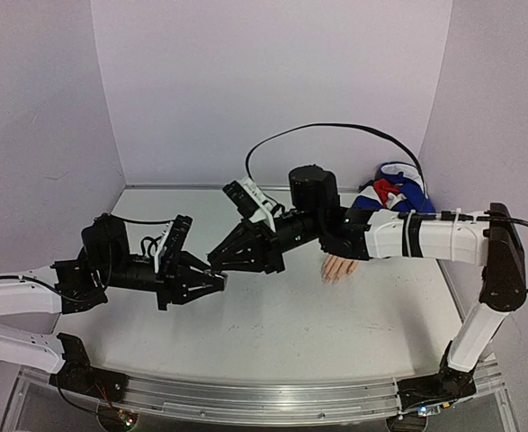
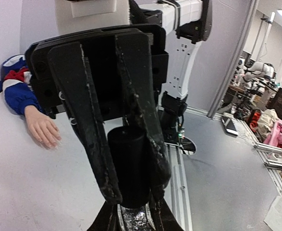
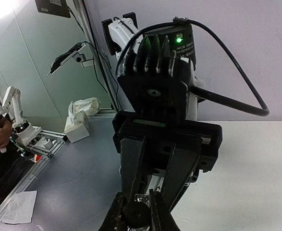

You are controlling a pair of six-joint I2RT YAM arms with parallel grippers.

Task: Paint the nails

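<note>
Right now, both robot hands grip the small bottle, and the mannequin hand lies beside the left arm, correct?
No. The top external view shows the mannequin hand beside the right arm. The left hand and right hand do grip the bottle.

The mannequin hand [image 1: 340, 268] is pale skin-coloured, its sleeve [image 1: 395, 191] blue, white and red; the cap [image 2: 128, 163] black, the bottle [image 2: 133, 220] silvery.

White table [image 1: 281, 328], mannequin hand [image 1: 340, 268] lying right, sleeve [image 1: 395, 193] behind
</note>
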